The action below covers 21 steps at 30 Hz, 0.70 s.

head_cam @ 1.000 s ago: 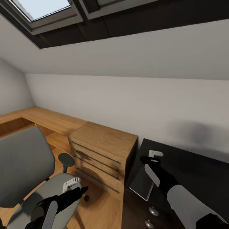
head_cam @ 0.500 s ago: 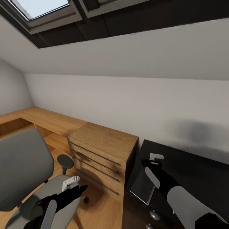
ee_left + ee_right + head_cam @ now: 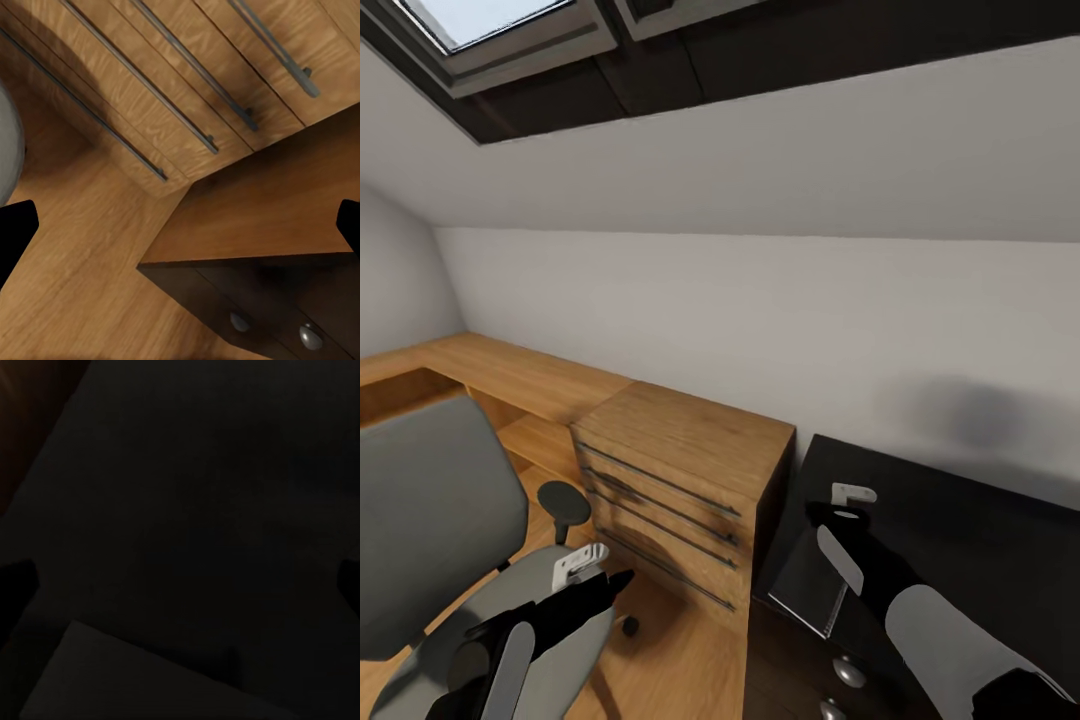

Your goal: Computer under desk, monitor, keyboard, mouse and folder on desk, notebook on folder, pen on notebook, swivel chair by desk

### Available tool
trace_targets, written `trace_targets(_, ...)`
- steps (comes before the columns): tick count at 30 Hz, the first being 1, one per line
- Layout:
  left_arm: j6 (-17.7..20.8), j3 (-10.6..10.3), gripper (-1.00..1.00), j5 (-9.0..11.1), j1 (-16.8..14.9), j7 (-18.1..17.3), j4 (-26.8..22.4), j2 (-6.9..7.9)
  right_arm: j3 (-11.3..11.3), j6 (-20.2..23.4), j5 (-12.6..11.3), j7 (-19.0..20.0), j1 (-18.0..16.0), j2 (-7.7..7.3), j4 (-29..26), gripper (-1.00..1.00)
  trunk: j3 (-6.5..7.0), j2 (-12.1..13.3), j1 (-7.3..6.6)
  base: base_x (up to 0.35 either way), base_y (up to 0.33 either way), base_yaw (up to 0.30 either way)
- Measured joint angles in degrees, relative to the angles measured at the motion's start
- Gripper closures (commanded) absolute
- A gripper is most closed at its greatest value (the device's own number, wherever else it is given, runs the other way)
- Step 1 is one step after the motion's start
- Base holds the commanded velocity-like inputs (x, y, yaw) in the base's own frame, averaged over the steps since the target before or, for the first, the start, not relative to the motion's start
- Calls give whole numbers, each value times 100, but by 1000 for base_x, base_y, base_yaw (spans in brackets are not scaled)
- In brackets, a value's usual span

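The notebook point(image 3: 807, 585) (a thin grey slab, as we read it) lies flat at the desk point(image 3: 980, 540) corner, just beneath our right fingers point(image 3: 852, 491), spread and empty. Our left fingers point(image 3: 582, 562), also apart, hover beside the swivel chair point(image 3: 430, 500) seat. We judge stacking is in hand; next we must find the folder.

I see a light-wood chest of drawers point(image 3: 680, 485) w/ long metal handles, a low wood shelf point(image 3: 490, 370) along the white wall, skylight point(image 3: 490, 25) overhead, plank floor point(image 3: 680, 660)
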Motion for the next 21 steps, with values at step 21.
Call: trace_targets(21, -5, -3, -100, -1, 0, 4, -7, 0, 0, 1, 166, 9, 0, 21, 1, -100, -287, -642, 352, 0, 0, 0)
